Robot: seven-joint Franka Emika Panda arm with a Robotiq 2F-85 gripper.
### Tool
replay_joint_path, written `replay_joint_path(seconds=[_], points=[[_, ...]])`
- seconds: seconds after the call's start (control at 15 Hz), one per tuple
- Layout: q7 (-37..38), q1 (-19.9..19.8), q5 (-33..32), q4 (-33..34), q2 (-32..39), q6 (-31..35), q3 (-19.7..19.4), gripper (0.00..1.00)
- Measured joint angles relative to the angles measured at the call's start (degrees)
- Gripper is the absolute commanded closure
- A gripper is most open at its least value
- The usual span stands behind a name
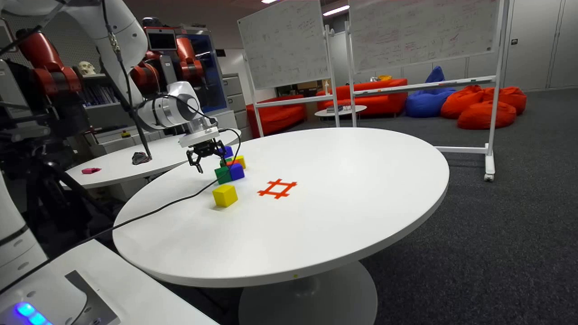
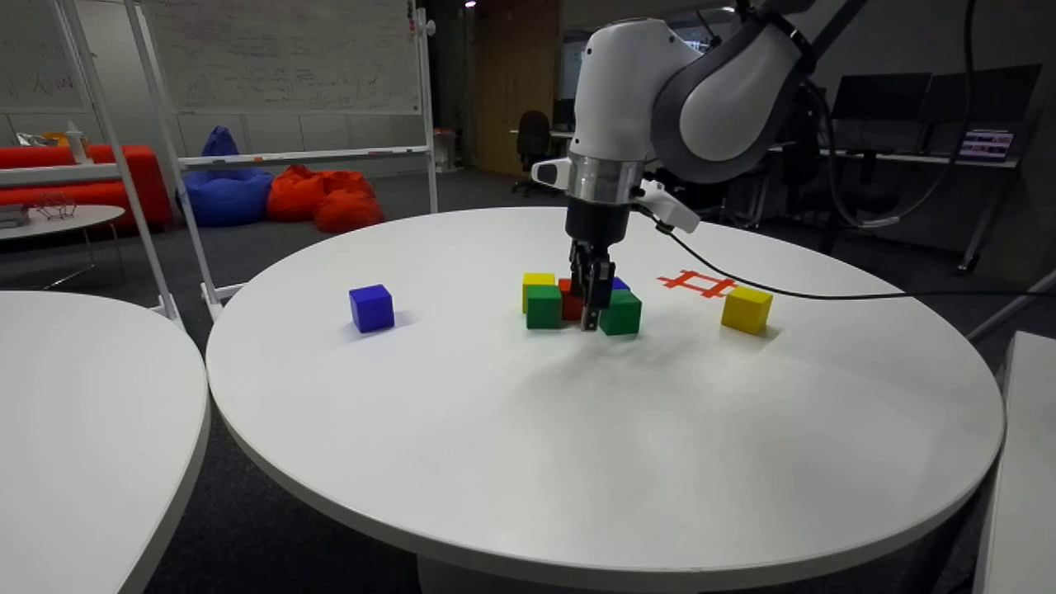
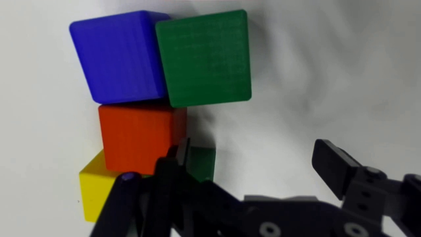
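Note:
My gripper (image 3: pixel 253 149) stands open in the wrist view, with bare tabletop between its fingers. The left finger overlaps the edge of a red block (image 3: pixel 138 136); whether they touch I cannot tell. A green block (image 3: pixel 202 163) shows partly behind that finger. A yellow block (image 3: pixel 95 187) lies at lower left, partly covered. Above the red block sit a blue block (image 3: pixel 118 57) and another green block (image 3: pixel 205 59), side by side. In an exterior view the gripper (image 2: pixel 589 318) comes down in front of the red block, between the green block (image 2: pixel 544 308) and the green block (image 2: pixel 623 313).
Apart from the cluster lie a blue block (image 2: pixel 371 309) and a yellow block (image 2: pixel 747 310). Red tape (image 1: pixel 273 194) marks a square on the round white table (image 1: pixel 338 180). A black cable (image 2: pixel 866 297) runs from the wrist across the tabletop. Another white table (image 2: pixel 91 429) adjoins it.

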Motion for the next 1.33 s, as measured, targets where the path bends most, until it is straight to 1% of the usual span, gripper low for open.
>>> replay_joint_path(seconds=[0.33, 0.87, 1.33], points=[[0.40, -0.21, 1.52, 0.00, -0.06, -0.06, -0.27, 0.00], [0.40, -1.62, 4.15, -0.38, -0.37, -0.06, -0.28, 0.00], [0.40, -1.66, 4.29, -0.50, -0.40, -0.08, -0.31, 0.00]])
